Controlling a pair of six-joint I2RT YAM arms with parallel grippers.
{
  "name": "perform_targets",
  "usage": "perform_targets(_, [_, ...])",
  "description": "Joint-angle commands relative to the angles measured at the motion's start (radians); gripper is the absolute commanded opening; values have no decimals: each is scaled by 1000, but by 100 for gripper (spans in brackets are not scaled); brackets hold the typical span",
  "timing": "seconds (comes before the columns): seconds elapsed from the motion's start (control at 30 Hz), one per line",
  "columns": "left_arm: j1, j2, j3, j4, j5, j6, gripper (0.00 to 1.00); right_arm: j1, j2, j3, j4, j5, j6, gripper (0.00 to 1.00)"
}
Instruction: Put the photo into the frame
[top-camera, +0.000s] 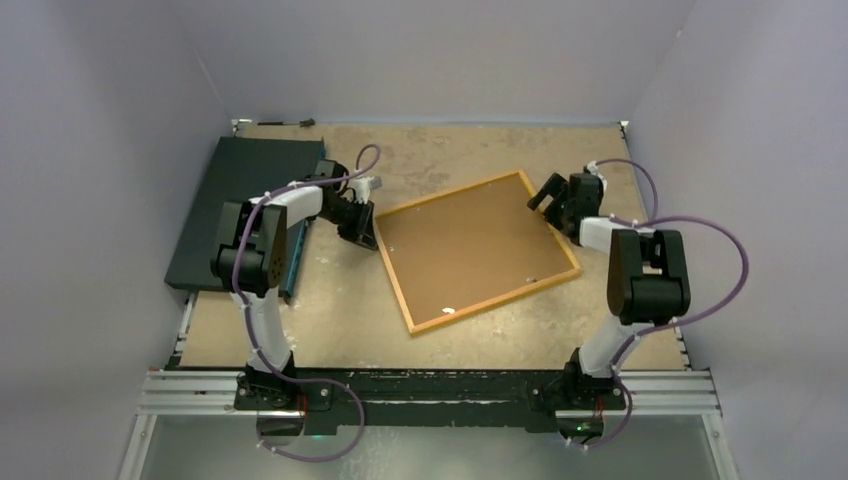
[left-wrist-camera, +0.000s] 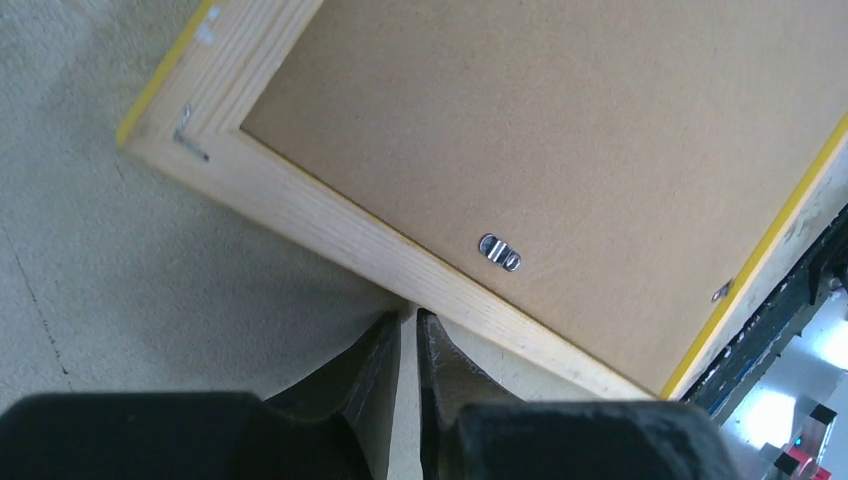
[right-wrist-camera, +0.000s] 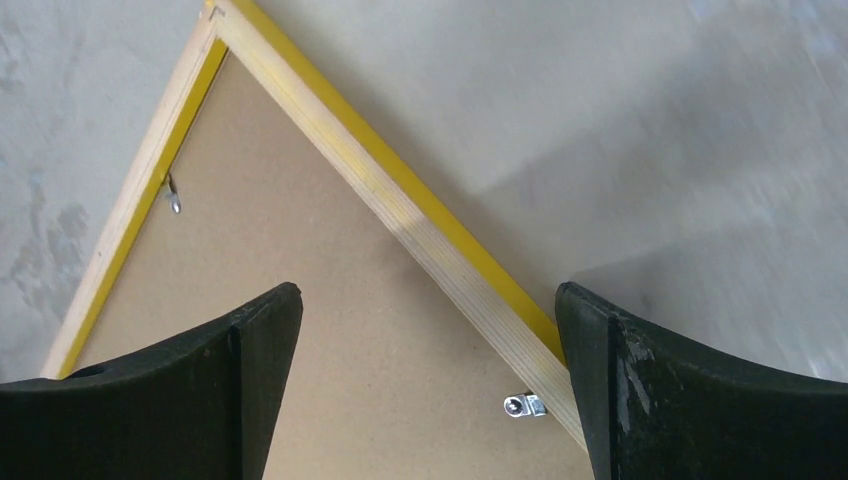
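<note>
While left fingers (left-wrist-camera: 370, 375) sit nearly closed at the frame (left-wrist-camera: 330, 232), right fingers (right-wrist-camera: 250, 385) gape over its edge.

Left arm (top-camera: 262, 250), right arm (top-camera: 645, 270): chunky black joint housings, white link shells between. Purple cable (top-camera: 738, 262) looped along each arm, white clips. Black bases (top-camera: 268, 388). Left gripper (left-wrist-camera: 405, 318), right gripper (right-wrist-camera: 428, 292): matte black wedge-shaped fingers (right-wrist-camera: 240, 400), one scuffed grey.
</note>
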Motion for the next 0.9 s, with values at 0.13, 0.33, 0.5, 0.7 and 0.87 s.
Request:
perform_targets(0.13, [-82,53,-23,58,-11,88,12,60,-305,-158,-179,105,110,99])
perform_targets(0.33, [-55,-15,-25,-7,-29,131,12,63,-393,-101,-255,288,76,99])
perform_targets(0.5, [28,-63,35,-50,17,116,12,203,-291,30,-199,186,-16,98])
perform_targets(0.7, [36,-60,59,-9,148,13,27,420,-73,169,-17,-153,-73,94])
perform_targets(0.87, [33,-25,53,73,211,-74,41,490,-5,173,80,-292,-77,91])
